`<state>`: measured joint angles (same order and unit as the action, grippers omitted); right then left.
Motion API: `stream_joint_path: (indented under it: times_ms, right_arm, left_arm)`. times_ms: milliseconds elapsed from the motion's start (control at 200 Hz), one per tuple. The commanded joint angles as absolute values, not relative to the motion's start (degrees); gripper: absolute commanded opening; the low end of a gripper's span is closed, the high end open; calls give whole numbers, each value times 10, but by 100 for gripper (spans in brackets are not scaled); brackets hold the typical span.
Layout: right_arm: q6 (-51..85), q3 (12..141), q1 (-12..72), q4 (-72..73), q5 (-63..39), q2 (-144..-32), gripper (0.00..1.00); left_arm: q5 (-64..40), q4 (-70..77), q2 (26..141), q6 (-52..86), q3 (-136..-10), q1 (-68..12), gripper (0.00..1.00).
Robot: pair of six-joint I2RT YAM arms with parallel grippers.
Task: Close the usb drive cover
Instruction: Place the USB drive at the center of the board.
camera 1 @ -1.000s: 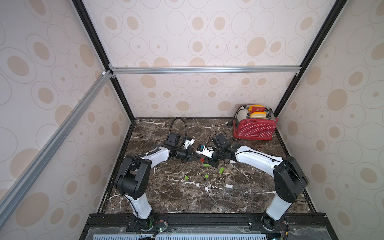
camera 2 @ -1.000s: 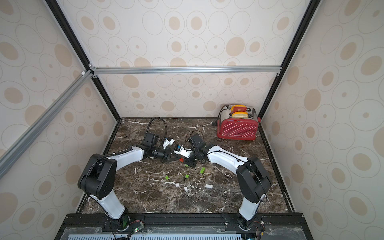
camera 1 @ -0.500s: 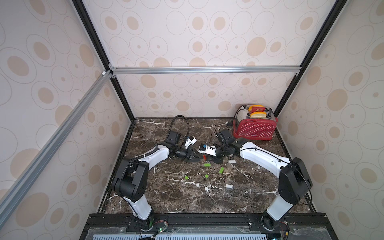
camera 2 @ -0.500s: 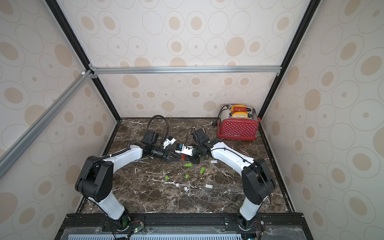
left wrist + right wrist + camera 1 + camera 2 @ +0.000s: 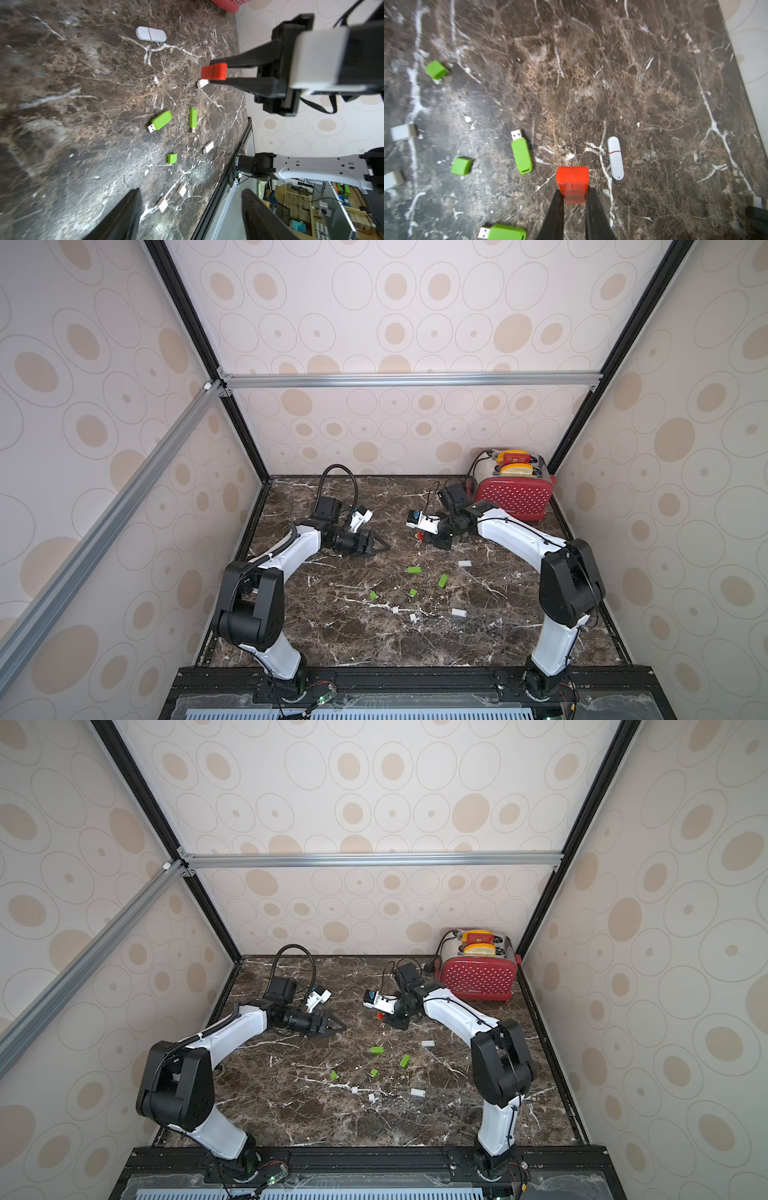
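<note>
Pulled back leftward, the left gripper [image 5: 380,546] holds its fingers [image 5: 122,214] apart while the right gripper [image 5: 572,194] clamps the red usb drive [image 5: 572,180] well above the marble table [image 5: 332,635], far of centre.

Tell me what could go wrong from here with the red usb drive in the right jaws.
The right jaws hold the red usb drive only at their tips, with part of it sticking out, so it may pivot or slip.
The left jaws stand open and apart from it, so nothing would catch it.
A white drive and a green drive lie nearby; setting it down could knock them.
</note>
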<state>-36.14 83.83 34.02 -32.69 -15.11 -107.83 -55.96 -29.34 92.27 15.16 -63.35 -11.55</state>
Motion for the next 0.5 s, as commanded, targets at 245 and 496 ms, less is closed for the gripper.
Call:
stream_joint_path:
  times_ms: [245, 496]
  right_arm:
    - [-381, 892, 341, -377, -45, -1183, 0]
    - [-378, 908, 353, -380, -53, -1216, 2]
  left_arm:
    - [-431, -351, 818, 13, -619, -89, 87]
    - [-431, -345, 805, 8, -607, -89, 89]
